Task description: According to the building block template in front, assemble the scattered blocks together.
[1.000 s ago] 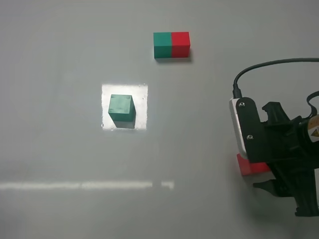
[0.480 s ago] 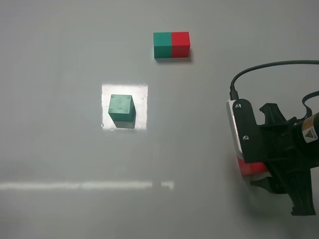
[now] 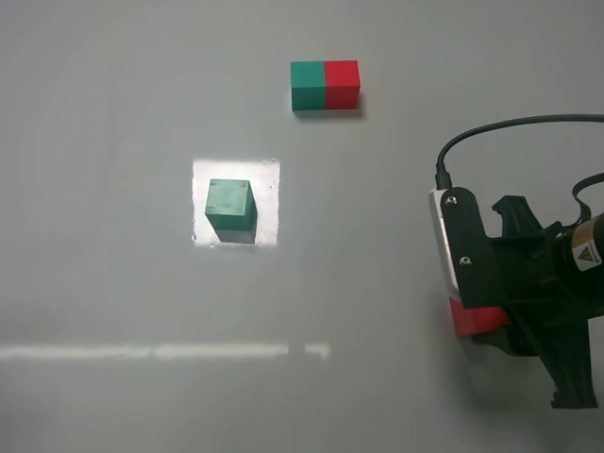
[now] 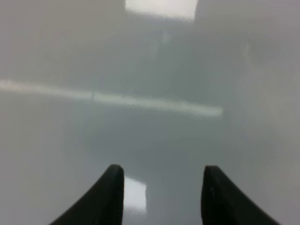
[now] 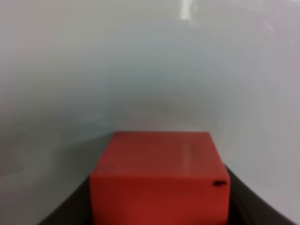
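Template bar at back; loose cube nearer, leftward; other cube in right claw.

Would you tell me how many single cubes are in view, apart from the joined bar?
2. The green cube sits left of centre; the red cube is at right, in the right claw. The arm may hide more.

Robotics lab setup, plain glossy grey tabletop, cabled black robot arm, ceiling-light reflections
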